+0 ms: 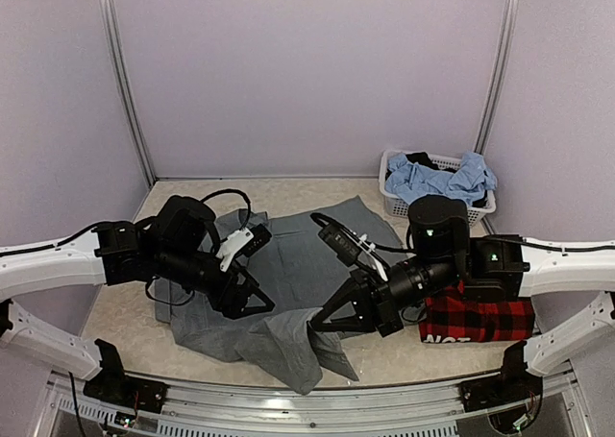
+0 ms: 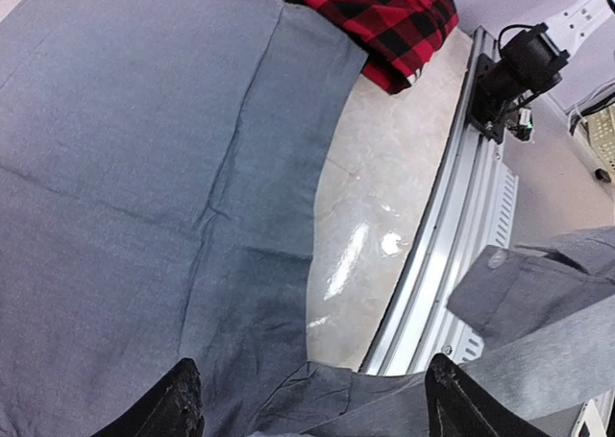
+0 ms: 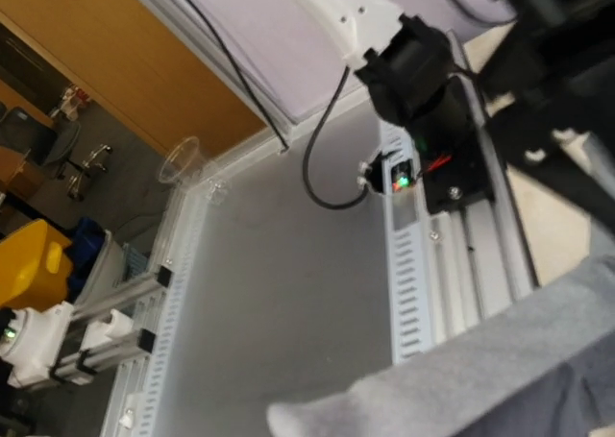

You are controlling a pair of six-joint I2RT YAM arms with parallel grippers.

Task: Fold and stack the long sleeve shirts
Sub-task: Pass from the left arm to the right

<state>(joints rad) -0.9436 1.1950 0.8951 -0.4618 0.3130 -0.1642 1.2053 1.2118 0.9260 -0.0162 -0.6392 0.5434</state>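
The grey shirt (image 1: 298, 264) lies spread over the middle of the table, with a bunched part hanging near the front edge. My left gripper (image 1: 258, 301) hovers over its left half. In the left wrist view the gripper (image 2: 317, 399) is open, its black fingertips (image 2: 178, 403) wide apart over the grey cloth (image 2: 144, 168). My right gripper (image 1: 322, 324) is shut on a raised fold of the grey shirt. Its fingers are hidden in the right wrist view under grey fabric (image 3: 519, 360). The red-and-black plaid shirt (image 1: 478, 320) lies folded at the right, also seen from the left wrist (image 2: 384, 14).
A white basket (image 1: 389, 199) holding blue clothes (image 1: 442, 178) stands at the back right corner. A metal rail (image 1: 317, 399) runs along the table's near edge, with the arm bases on it. Walls close off the back and both sides.
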